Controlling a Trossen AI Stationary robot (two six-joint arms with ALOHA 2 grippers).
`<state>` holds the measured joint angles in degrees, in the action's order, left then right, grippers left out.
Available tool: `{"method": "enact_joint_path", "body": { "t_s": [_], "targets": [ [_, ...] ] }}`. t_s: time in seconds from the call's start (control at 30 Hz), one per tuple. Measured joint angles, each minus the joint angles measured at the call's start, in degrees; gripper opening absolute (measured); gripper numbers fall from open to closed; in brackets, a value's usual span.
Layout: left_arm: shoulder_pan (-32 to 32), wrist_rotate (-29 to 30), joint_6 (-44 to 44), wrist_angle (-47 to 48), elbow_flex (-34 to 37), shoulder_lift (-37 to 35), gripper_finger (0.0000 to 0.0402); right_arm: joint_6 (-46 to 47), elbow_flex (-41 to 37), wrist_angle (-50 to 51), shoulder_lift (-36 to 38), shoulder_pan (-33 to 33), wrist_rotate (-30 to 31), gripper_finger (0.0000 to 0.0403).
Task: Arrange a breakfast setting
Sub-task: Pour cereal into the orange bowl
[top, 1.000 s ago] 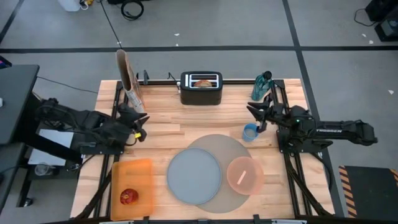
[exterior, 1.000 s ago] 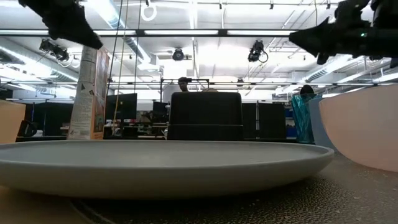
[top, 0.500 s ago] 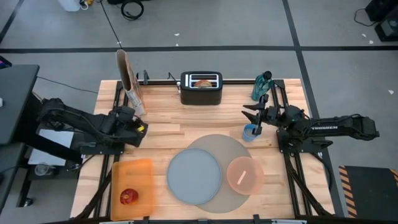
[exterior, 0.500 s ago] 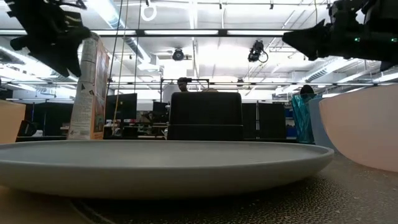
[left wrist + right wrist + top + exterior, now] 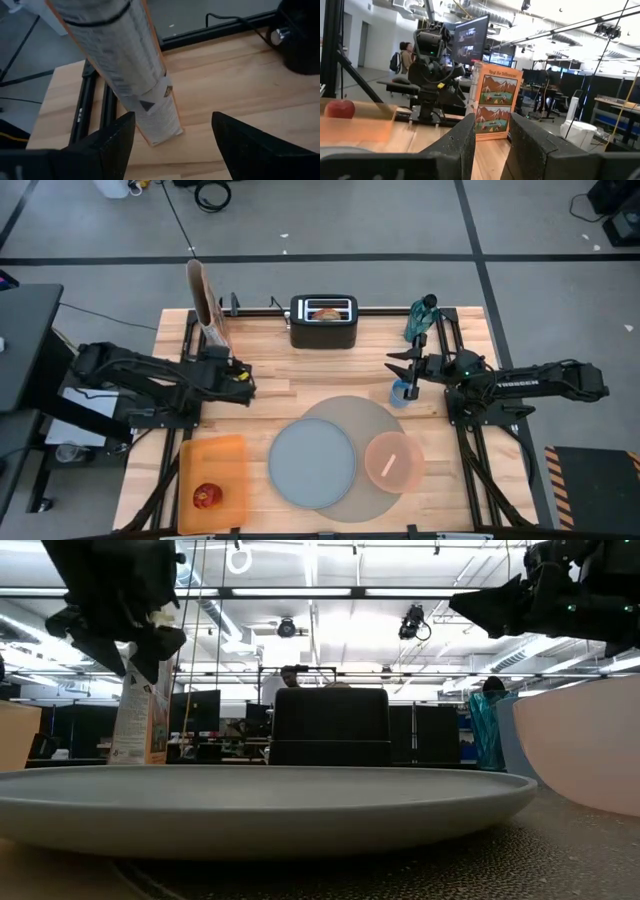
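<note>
The round grey mat (image 5: 372, 417) lies at the near middle of the table, with the blue-grey plate (image 5: 312, 463) on its left part. The pink bowl (image 5: 393, 460) sits on the mat's right part, a spoon (image 5: 389, 464) in it. The bagel half (image 5: 325, 311) sticks up out of the black toaster (image 5: 323, 327) at the far edge. The red apple (image 5: 207, 497) rests on the orange board (image 5: 225, 455). My left gripper (image 5: 240, 377) hovers open, near a tall cereal box (image 5: 150, 95). My right gripper (image 5: 397, 367) hovers open above a blue cup (image 5: 402, 392).
The cereal box (image 5: 207, 305) stands upright at the far left. A teal bottle (image 5: 420, 318) stands at the far right, behind the blue cup. Bare wood lies between the toaster and the mat. People (image 5: 402, 55) stand in the room beyond the table.
My left gripper has come lower, ending just near of the cereal box. My right gripper has edged toward the table's left, over the blue cup. No task object has moved.
</note>
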<state>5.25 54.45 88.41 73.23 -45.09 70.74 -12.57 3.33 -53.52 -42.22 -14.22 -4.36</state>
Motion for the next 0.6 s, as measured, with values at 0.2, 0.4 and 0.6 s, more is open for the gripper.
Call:
{"method": "enact_joint_path", "body": {
  "t_s": [0.2,0.4,0.6],
  "targets": [
    [5.78,-4.69,9.42,0.16,5.83,-0.44,0.0272,-0.05,0.02,-0.43,-0.62,-0.01,0.06,0.0127],
    [11.93,-2.25,21.31,0.43,10.41,-0.39,0.0272,-0.03,0.12,-0.41,-2.07,0.0,-1.77,0.0126],
    [10.14,3.38,21.83,-5.98,13.09,-0.26,0.0272,0.85,1.19,-0.38,-5.29,0.0,-3.24,0.0125]
  ]
}}
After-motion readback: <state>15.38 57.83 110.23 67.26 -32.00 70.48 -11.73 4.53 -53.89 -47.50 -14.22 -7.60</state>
